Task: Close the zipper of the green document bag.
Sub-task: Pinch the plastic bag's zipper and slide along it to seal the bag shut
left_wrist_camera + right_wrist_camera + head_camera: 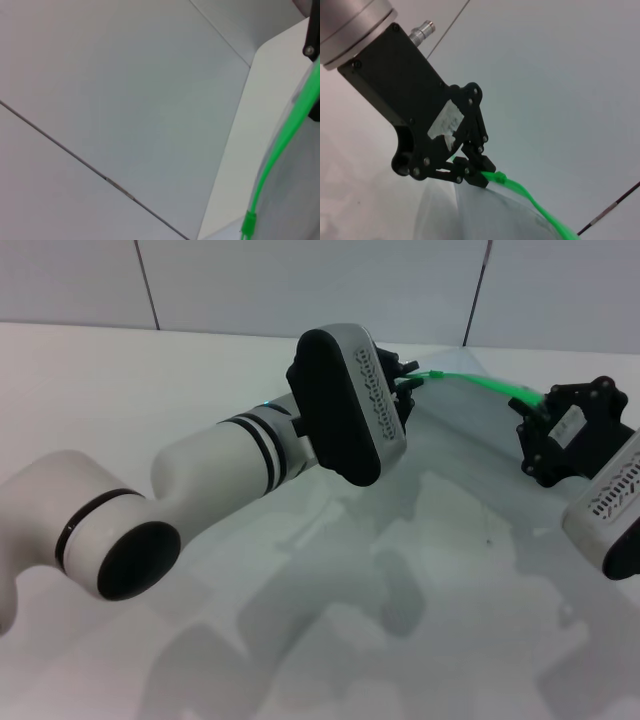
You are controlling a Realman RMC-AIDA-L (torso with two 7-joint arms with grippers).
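Observation:
The green document bag (465, 465) is a translucent sheet lying on the white table, with its far edge lifted. Along that edge the bright green zipper (480, 383) arcs between my two grippers. My left gripper (408, 383) is at the strip's left end. The right wrist view shows its black fingers (481, 176) shut on the green tip, with a small green slider tab (500, 176) just beside them. My right gripper (532, 412) meets the strip's other end and looks shut on it. In the left wrist view the zipper (280, 145) runs past the bag (300, 195).
My left arm's white forearm (230, 470) stretches across the middle of the table (100, 390). A grey panelled wall (300, 280) stands close behind the table's far edge. The right arm's white link (615, 505) sits at the right edge.

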